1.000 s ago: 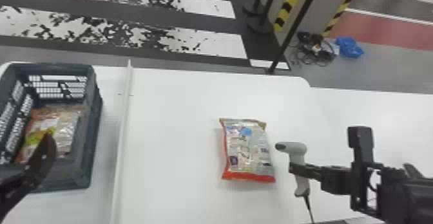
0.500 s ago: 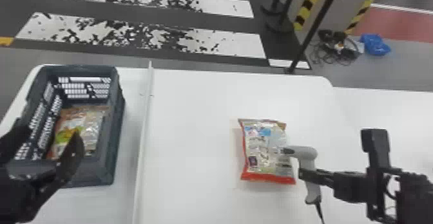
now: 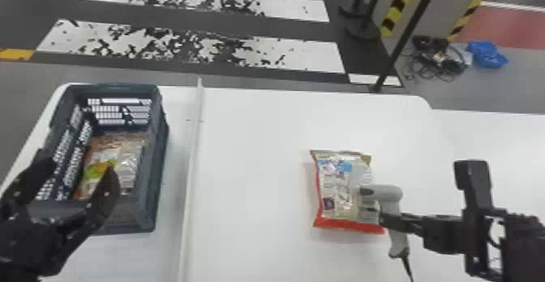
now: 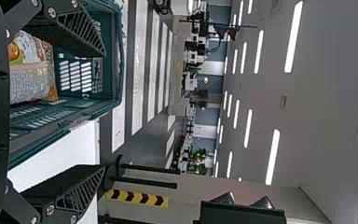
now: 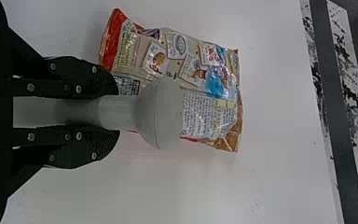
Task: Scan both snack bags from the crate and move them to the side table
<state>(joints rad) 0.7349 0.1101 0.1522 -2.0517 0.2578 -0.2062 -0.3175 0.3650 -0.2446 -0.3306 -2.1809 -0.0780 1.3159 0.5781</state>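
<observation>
The snack bag [image 3: 340, 184] lay flat on the white table [image 3: 251, 171], its red end towards the robot, with the scanner [image 3: 387, 194] overlapping its right-hand side in the head view. Whether the 2 touched, I could not tell. The right gripper [image 5: 116, 114] had its 2 fingers pinched around the scanner's grey handle, the scanner head tipped over the bag. This looked like the scan of 1 bag, with the other still to do.

The likeliest trouble was a missed read: the film was creased and glossy, and a poor angle could have thrown the beam off the code. Dipping too low, the scanner's nose might have nudged the bag askew. The smooth handle could also have twisted between the fingers if the cable [image 3: 407, 267] pulled taut.

Off to the left, beyond the raised white strip [image 3: 194, 139], the other bag [image 3: 129, 163] lay inside the crate [image 3: 152, 171]. The left gripper [image 3: 78, 171] hung at the crate's near end, jaws spread and holding nothing. Lowered carelessly, a fingertip could have caught the rim and shoved the crate, or pinched only loose film and dropped the bag on lifting.
</observation>
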